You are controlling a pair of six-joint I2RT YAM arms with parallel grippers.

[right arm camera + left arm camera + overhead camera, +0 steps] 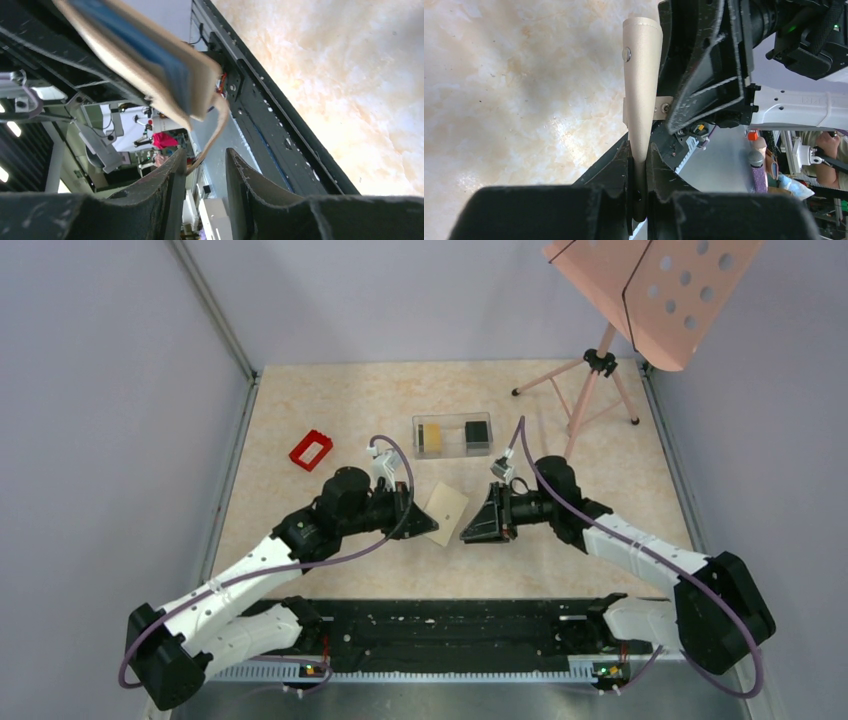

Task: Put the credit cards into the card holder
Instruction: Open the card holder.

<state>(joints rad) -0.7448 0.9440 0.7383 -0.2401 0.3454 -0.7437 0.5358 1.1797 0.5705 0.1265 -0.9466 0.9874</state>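
Well, the card holder [447,508] is up off the table [300,400], roughly mid-way between the two arms, and from above it shows as a tan flap tilted on the slant. The left gripper [640,167] has it pinched by one edge, fingers pressed tight on the leather, and the wallet stands straight out from the pads with its little snap button [626,54] facing the marbled surface.

From the right wrist you can see the light blue lining of the holder and a thin strap [216,131] curling down off it. The right gripper [202,172] sits just under that strap with its jaws parted and a clear gap between them; the strap's end hangs at the inner face of one finger, but I can't tell whether it touches.

The credit cards [432,435] are not in the holder: a yellow stack and a black stack lie in the clear box [452,420] further back on the table. A red frame [311,449] lies off to the left, well apart.
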